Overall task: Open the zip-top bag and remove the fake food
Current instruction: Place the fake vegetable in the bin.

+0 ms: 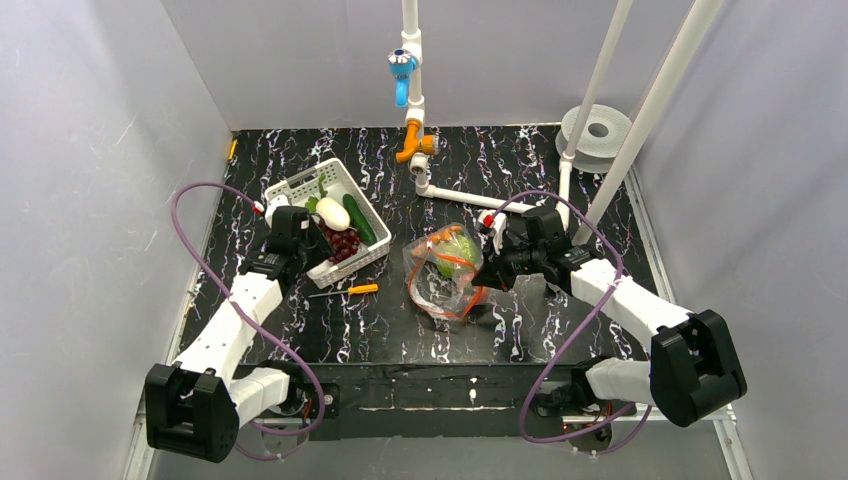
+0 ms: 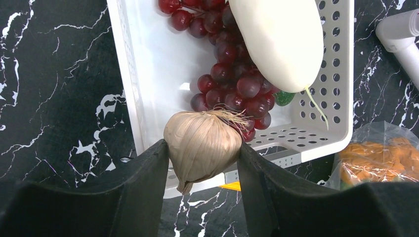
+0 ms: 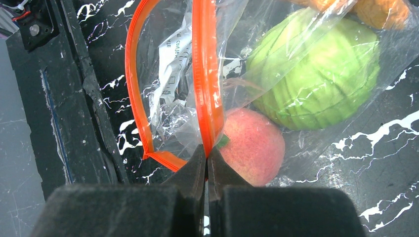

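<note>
The zip-top bag (image 1: 440, 275) lies mid-table with its mouth spread open. My right gripper (image 3: 207, 150) is shut on its orange-red zip strip (image 3: 205, 74). Inside the bag lie a pink-red peach (image 3: 252, 145), a green round vegetable (image 3: 321, 74) and an orange piece (image 3: 380, 10). My left gripper (image 2: 202, 144) is opening around a tan garlic bulb (image 2: 197, 158), held over the near edge of the white basket (image 2: 148, 64). In the basket lie dark red grapes (image 2: 232, 84), a white egg-shaped piece (image 2: 281, 39) and a cucumber (image 1: 360, 220).
A small orange-handled tool (image 1: 355, 290) lies on the black marbled table in front of the basket. White pipework with an orange fitting (image 1: 415, 145) and a blue valve (image 1: 402, 70) stands at the back. A white spool (image 1: 597, 130) sits back right. Grey walls enclose the table.
</note>
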### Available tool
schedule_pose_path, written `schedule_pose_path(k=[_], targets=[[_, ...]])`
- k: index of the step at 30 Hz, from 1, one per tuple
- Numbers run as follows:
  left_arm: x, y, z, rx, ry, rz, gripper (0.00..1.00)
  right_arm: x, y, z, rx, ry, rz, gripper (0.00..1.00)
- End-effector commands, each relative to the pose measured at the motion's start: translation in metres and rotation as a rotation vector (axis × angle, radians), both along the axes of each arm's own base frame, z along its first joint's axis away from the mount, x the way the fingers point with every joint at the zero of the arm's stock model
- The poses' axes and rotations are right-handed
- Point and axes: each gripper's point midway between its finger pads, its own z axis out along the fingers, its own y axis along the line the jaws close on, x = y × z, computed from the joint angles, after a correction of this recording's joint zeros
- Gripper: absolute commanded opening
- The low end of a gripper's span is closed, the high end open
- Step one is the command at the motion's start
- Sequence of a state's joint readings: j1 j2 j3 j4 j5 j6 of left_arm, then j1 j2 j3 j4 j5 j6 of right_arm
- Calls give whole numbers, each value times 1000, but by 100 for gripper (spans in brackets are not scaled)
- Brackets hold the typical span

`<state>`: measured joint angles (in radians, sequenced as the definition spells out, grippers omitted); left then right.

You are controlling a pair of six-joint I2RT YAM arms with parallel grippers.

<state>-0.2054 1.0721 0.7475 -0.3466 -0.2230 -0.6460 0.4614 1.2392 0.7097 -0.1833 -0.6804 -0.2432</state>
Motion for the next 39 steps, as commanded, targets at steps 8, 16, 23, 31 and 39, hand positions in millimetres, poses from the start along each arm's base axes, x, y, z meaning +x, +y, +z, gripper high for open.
schedule_pose_path(k=[8,16,23,31,39], targets=[[4,5,12,21,-15,6,80,1,3,3,1,-15,19,1],[-1,-20,26,-65,-42,-138,98,-1,1,10,6,-43,33,1],[-24,-53,55,-203,-163,-320,98,-8,-1,14,-3,-61,98,1],[-50,-67,74,-278,-242,-416,98,-12,-7,19,-16,-78,147,1],[-63,-84,75,-376,-263,-482,98,-10,-25,28,33,-60,145,1]])
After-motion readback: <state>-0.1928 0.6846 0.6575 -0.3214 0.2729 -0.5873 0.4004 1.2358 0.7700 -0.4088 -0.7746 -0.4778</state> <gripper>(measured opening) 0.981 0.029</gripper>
